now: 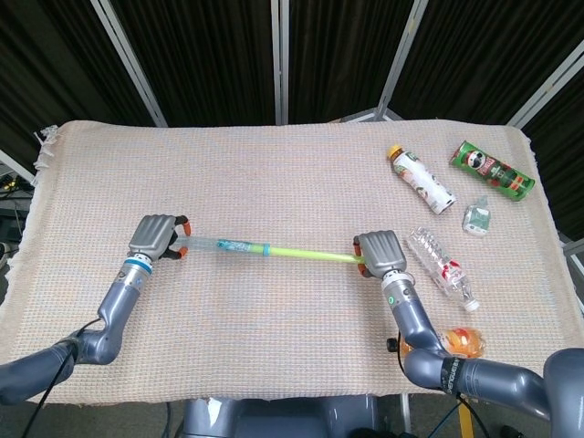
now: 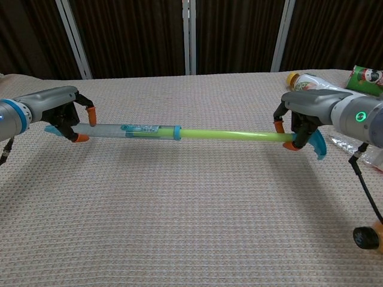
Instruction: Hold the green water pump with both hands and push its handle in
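Note:
The water pump has a clear barrel [image 1: 224, 245] [image 2: 134, 131] with a blue collar and a long yellow-green rod [image 1: 306, 255] [image 2: 230, 135] drawn far out to the right. It hangs level above the cloth. My left hand [image 1: 157, 237] [image 2: 60, 112] grips the barrel's left end. My right hand [image 1: 380, 255] [image 2: 306, 113] grips the handle at the rod's right end, where a blue piece [image 2: 318, 145] sticks out below the fingers. The handle itself is mostly hidden inside that hand.
A beige woven cloth [image 1: 274, 173] covers the table. At the right lie a bottle with a yellow cap [image 1: 421, 180], a green can [image 1: 491, 168], a small clear bottle [image 1: 476, 217], a clear water bottle [image 1: 443, 267] and an orange bottle [image 1: 461, 342].

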